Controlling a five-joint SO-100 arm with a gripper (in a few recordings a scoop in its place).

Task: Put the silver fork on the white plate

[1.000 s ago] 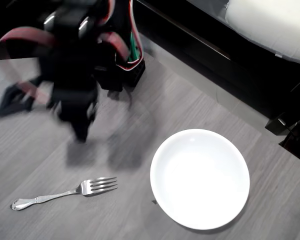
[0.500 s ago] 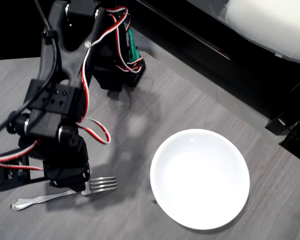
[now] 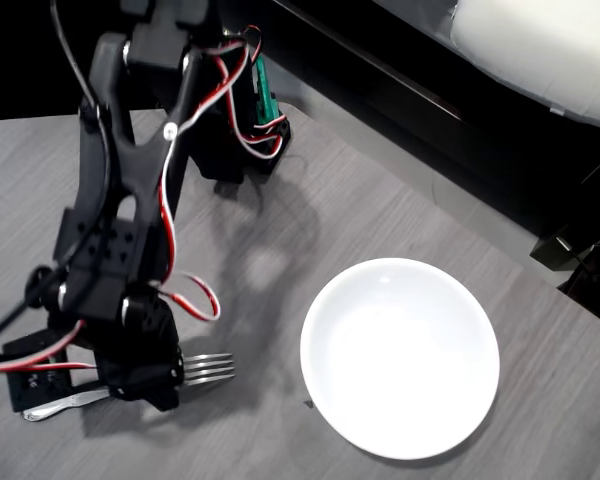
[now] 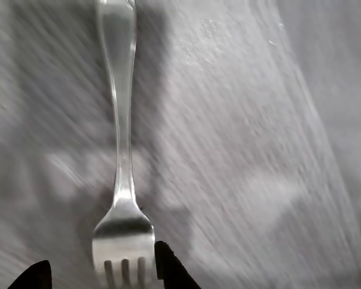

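In the wrist view, the gripper (image 4: 102, 274) shows as two dark fingertips at the bottom edge, one on each side of the silver fork (image 4: 123, 180) near its tines. The jaws stand apart around the fork's head, and I cannot tell whether they touch the metal. The fork lies flat on the table (image 4: 259, 150), its handle running straight up the picture, which is blurred.

In the overhead view, the black arm (image 3: 120, 230), strung with red and white wires, reaches down from the far left and covers the middle of the fork (image 3: 212, 368). The tines poke out to the right of the gripper (image 3: 165, 385), and the flared handle end shows to the left.

The white plate (image 3: 399, 357) sits to the right of the fork, apart from it, on the grey wood-grain table (image 3: 280, 240). Beyond the table's far edge the room is dark, with a pale cushion (image 3: 540, 50) at the upper right.
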